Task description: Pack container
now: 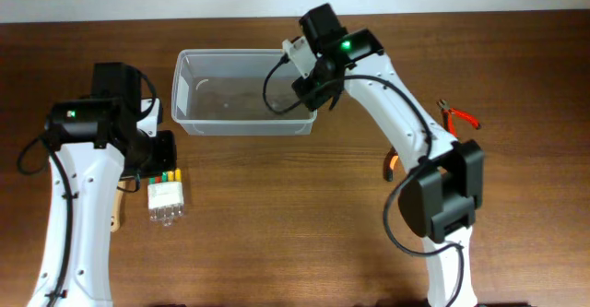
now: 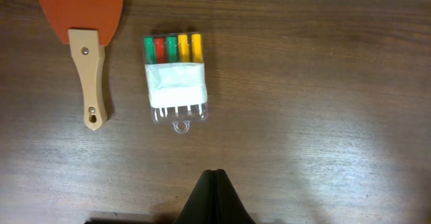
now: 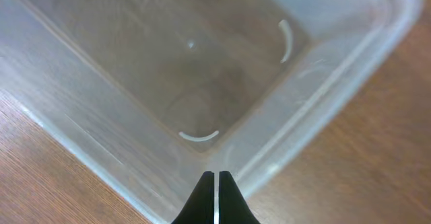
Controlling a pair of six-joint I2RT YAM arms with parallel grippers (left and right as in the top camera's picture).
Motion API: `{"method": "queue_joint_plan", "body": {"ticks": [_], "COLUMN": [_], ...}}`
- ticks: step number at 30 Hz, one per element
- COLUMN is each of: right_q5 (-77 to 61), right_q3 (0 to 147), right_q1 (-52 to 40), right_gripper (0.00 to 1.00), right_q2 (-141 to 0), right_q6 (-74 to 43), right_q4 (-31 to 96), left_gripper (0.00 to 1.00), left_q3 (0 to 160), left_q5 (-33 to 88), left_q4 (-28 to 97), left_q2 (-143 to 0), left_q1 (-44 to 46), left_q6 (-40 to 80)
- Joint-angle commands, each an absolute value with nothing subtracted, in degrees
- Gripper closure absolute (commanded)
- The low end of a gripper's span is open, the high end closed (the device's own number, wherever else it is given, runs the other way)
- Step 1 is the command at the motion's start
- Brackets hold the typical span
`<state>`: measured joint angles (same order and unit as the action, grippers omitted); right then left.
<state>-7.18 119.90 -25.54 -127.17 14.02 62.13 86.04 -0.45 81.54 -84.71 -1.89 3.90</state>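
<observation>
The container (image 1: 184,100) is a clear plastic bin standing at the back middle of the table, and nothing shows inside it. My right gripper (image 3: 217,174) is shut and holds nothing. It hangs over the container's rim (image 3: 316,83) at the near right corner, where the overhead view shows it as well (image 1: 309,93). My left gripper (image 2: 215,173) is also shut on nothing, above bare table just short of a pack of markers (image 2: 175,76).
A spatula (image 2: 87,56) with an orange blade and a wooden handle lies left of the marker pack (image 1: 166,198). Orange-handled pliers (image 1: 458,116) lie at the right, and another orange-handled tool (image 1: 391,165) pokes out beside the right arm.
</observation>
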Motion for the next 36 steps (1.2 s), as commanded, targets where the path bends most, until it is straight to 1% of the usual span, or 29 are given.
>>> {"method": "queue_joint_plan", "body": {"ticks": [1, 12, 20, 31, 36], "right_q5": [-8.4, -8.4, -8.4, -5.3, -5.2], "right_q3": [120.7, 120.3, 120.3, 120.3, 120.3], "right_q1": [-26.8, -27.0, -26.9, -26.8, -25.4], "right_gripper": [0.96, 0.96, 0.96, 0.96, 0.96], "right_q2": [-129.5, -131.3, -131.3, -131.2, -131.2], "right_q6": [14.6, 14.6, 14.6, 14.6, 14.6], "right_q4": [62.3, 65.9, 74.8, 83.9, 87.2], "left_gripper": [0.98, 0.98, 0.98, 0.98, 0.98], "left_q3": [85.6, 85.6, 85.6, 85.6, 85.6], "left_q5": [0.0, 0.0, 0.0, 0.0, 0.0], "left_q4": [81.4, 81.0, 79.9, 78.8, 78.4], "left_q2": [-84.1, -84.1, -84.1, -84.1, -84.1], "left_q1": [-1.1, -1.1, -1.1, -1.1, -1.1], "left_q6": [3.0, 3.0, 3.0, 3.0, 3.0]}}
